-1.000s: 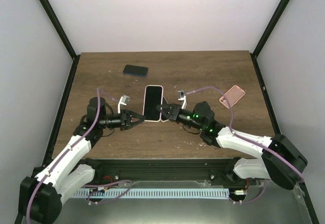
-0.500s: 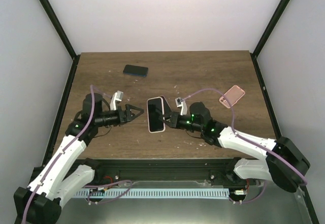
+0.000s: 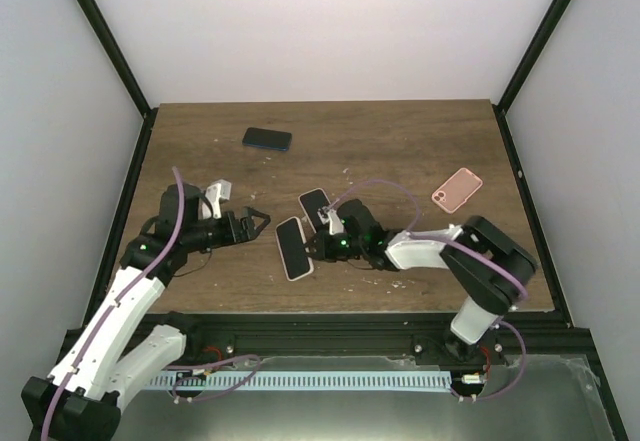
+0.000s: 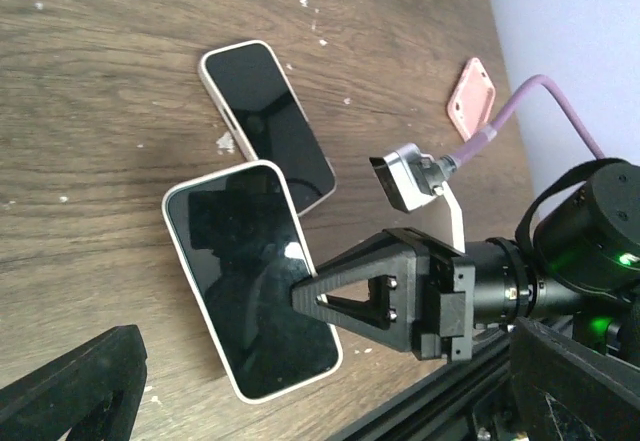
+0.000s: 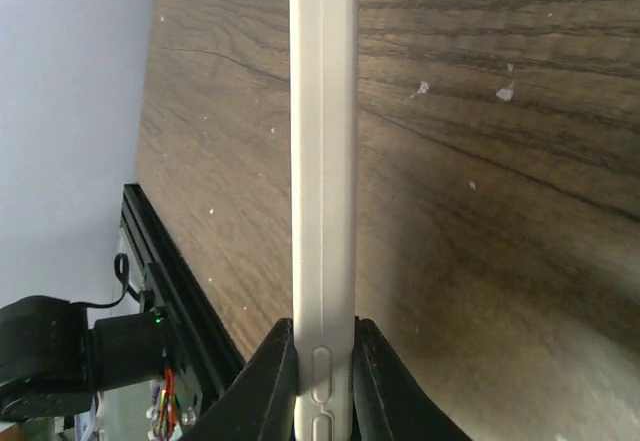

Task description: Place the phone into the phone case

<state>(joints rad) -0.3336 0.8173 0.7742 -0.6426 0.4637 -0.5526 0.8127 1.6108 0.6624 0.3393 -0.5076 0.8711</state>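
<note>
My right gripper (image 3: 318, 245) is shut on the long edge of the phone (image 3: 292, 248), a black-screened slab with a white rim. It holds the phone low over the table at front centre. In the right wrist view the phone's white side (image 5: 323, 161) sits pinched between the fingers (image 5: 262, 386). Just behind it a second, cream-rimmed phone lies flat, its screen dark; the left wrist view shows it beyond the held phone (image 4: 250, 291). My left gripper (image 3: 262, 221) is open and empty, a short way left of the phone.
A dark phone-sized slab (image 3: 267, 139) lies at the back left of the wooden table (image 3: 400, 141). A pink case (image 3: 457, 189) lies at the right. Black frame posts (image 3: 105, 51) and the front rail (image 3: 330, 326) bound the table.
The left gripper opened and drew back to the left. The right gripper carried the phone forward and left, turning it and uncovering the second, cream-rimmed phone on the table.
</note>
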